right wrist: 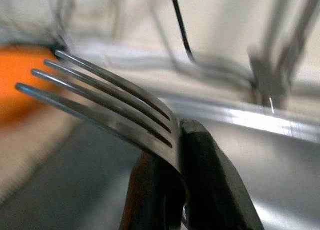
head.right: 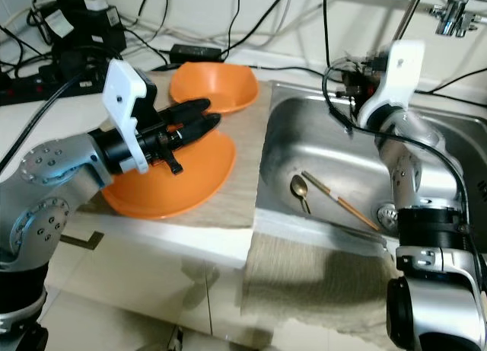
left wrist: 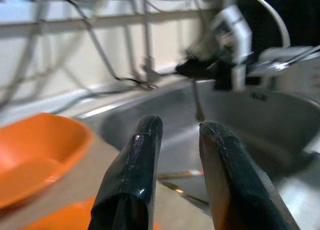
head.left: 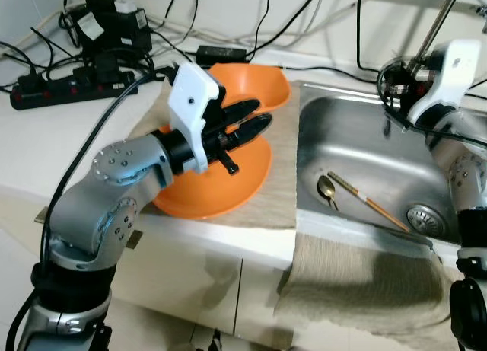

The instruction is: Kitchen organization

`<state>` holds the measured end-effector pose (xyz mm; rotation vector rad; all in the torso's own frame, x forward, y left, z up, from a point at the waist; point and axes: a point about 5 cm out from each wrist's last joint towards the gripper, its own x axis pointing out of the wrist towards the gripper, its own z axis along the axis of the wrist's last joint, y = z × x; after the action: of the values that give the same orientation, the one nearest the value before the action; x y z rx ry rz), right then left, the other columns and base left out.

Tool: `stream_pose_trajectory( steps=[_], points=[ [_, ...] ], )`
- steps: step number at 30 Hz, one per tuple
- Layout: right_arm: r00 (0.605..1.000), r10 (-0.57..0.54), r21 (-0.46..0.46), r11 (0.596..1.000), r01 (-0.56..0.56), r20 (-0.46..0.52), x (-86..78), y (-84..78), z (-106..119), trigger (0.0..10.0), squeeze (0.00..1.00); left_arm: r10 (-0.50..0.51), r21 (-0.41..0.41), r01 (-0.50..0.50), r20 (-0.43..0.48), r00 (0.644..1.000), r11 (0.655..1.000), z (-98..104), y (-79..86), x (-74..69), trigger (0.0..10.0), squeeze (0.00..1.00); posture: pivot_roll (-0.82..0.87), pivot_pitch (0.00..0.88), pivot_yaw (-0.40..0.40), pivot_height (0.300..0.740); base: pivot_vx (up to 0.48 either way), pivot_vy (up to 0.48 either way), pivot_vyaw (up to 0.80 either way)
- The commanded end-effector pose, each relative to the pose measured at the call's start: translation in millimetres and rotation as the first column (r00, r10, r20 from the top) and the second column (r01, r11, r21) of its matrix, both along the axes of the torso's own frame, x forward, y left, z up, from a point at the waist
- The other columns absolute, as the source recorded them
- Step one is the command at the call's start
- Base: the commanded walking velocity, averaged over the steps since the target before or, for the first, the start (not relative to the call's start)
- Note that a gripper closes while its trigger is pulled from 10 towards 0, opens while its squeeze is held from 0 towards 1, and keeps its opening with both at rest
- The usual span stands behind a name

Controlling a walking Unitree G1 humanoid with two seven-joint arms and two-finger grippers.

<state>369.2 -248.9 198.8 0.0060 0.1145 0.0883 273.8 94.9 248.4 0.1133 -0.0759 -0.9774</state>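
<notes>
On the desk, largest first:

Desk (head.left: pixel 46 149): white, with a steel sink set into its right part and cables and a power strip (head.left: pixel 53 92) along the back edge.

Sink (head.left: pixel 358 149): steel basin; its drain (head.left: pixel 423 218) lies toward the front right corner.

Cloths: one beige cloth (head.left: pixel 278 180) lies on the desk left of the sink; another (head.left: pixel 358 282) hangs over the front edge below the basin.

Near bowl (head.left: pixel 228 187): orange, shallow, resting on the cloth near the front edge, partly hidden by the left arm.

Far bowl (head.left: pixel 262 84): orange, behind the near one, toward the back edge, just beside the sink's left rim.

Left end effector (head.left: pixel 255 115): black fingers slightly apart, holding nothing, hovering above the two bowls and pointing toward the sink.

Right end effector (right wrist: pixel 182 140): clamped on a fork, raised over the back of the sink; in the head views its fingers are hidden behind the white wrist housing.

Fork (right wrist: pixel 110 98): steel, four tines, gripped at the neck; its handle hangs down below the gripper.

Chopsticks (head.left: pixel 369 202): wooden, lying slanted on the sink floor; whether one or a pair is hard to tell.

Spoon (head.left: pixel 328 189): metal, on the sink floor just beside the chopsticks.
</notes>
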Motion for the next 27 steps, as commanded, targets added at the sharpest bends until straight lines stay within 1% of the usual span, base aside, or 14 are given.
stream_pose_trajectory(
  steps=[1,2,3,5,6,8,9,11,17,18,20,21,22,27],
  points=[
    [1.000,-0.005,-0.019,1.000,0.005,-0.007,2.4,-1.8,-2,1.7,0.00,-0.028,0.015,0.029,-0.012,1.000,0.999,-3,-4.5,-3.5,10.0,0.00,-0.07,0.000,-0.009,0.740,0.000,0.000,0.00],
    [0.995,-0.004,-0.002,1.000,0.004,-0.104,4.3,-0.8,-27,10.0,0.00,-0.062,0.037,0.063,-0.036,0.997,0.997,-8,-9.3,-6.9,10.0,0.00,-0.07,0.000,-0.008,0.740,0.000,0.000,0.00],
    [0.995,-0.004,-0.002,1.000,0.004,-0.104,4.3,-0.8,-27,10.0,0.00,-0.062,0.037,0.063,-0.036,0.997,0.997,-8,-9.3,-6.9,10.0,0.00,-0.07,0.000,-0.008,0.740,0.000,0.000,0.00],
    [0.986,0.005,-0.005,1.000,-0.006,-0.170,4.2,3.6,-47,10.0,0.00,-0.083,0.043,0.085,-0.048,0.995,0.995,-10,-12.4,-9.5,10.0,0.00,-0.07,0.000,-0.007,0.740,0.000,0.000,0.00],
    [0.986,0.005,-0.005,1.000,-0.006,-0.170,4.2,3.6,-47,10.0,0.00,-0.083,0.043,0.085,-0.048,0.995,0.995,-10,-12.4,-9.5,10.0,0.00,-0.07,0.000,-0.007,0.740,0.000,0.000,0.00],
    [0.974,0.018,0.002,1.000,-0.018,-0.227,2.7,10.9,-67,10.0,0.00,-0.082,0.056,0.085,-0.055,0.995,0.995,-13,-13.0,-10.4,10.0,0.00,-0.06,0.000,-0.009,0.740,0.000,0.000,0.00],
    [0.974,0.018,0.002,1.000,-0.018,-0.227,2.7,10.9,-67,10.0,0.00,-0.082,0.056,0.085,-0.055,0.995,0.995,-13,-13.0,-10.4,10.0,0.00,-0.06,0.000,-0.009,0.740,0.000,0.000,0.00],
    [0.960,0.043,0.008,0.999,-0.043,-0.278,0.3,19.7,-84,10.0,0.00,-0.069,0.071,0.074,-0.067,0.995,0.995,-16,-10.7,-10.1,10.0,0.00,-0.06,0.000,-0.007,0.740,0.000,0.000,0.00],
    [0.938,0.074,-0.008,0.997,-0.082,-0.338,-3.5,30.7,-101,10.0,0.00,-0.066,0.095,0.074,-0.085,0.994,0.993,-20,-8.1,-10.7,10.0,0.00,-0.05,0.000,-0.010,0.740,0.000,0.000,0.00],
    [0.934,0.075,-0.009,0.996,-0.084,-0.350,-4.4,32.3,-104,10.0,0.55,-0.071,0.104,0.080,-0.091,0.993,0.991,-21,-7.8,-11.4,10.0,0.00,-0.05,0.000,-0.014,0.740,0.000,0.000,0.00],
    [0.934,0.075,-0.009,0.996,-0.084,-0.350,-4.4,32.3,-104,10.0,0.55,-0.071,0.104,0.080,-0.091,0.993,0.991,-21,-7.8,-11.4,10.0,0.00,-0.05,0.000,-0.014,0.740,0.000,0.000,0.00],
    [0.930,0.074,-0.013,0.996,-0.084,-0.359,-5.2,33.0,-106,10.0,0.79,-0.073,0.109,0.083,-0.096,0.993,0.991,-21,-7.6,-12.4,10.0,0.00,-0.05,0.000,-0.017,0.740,0.000,0.000,0.00],
    [0.928,0.073,-0.010,0.997,-0.083,-0.365,-5.6,33.3,-108,10.0,1.00,-0.074,0.113,0.086,-0.103,0.992,0.990,-23,-7.3,-13.3,10.0,0.00,-0.05,0.000,-0.017,0.740,0.000,0.000,0.00],
    [0.929,0.082,-0.014,0.996,-0.093,-0.360,-5.2,30.9,-107,10.0,1.00,-0.056,0.134,0.071,-0.111,0.992,0.988,-26,-4.2,-13.4,10.0,0.00,-0.05,0.000,-0.022,0.740,0.000,0.000,0.00]
  ],
)
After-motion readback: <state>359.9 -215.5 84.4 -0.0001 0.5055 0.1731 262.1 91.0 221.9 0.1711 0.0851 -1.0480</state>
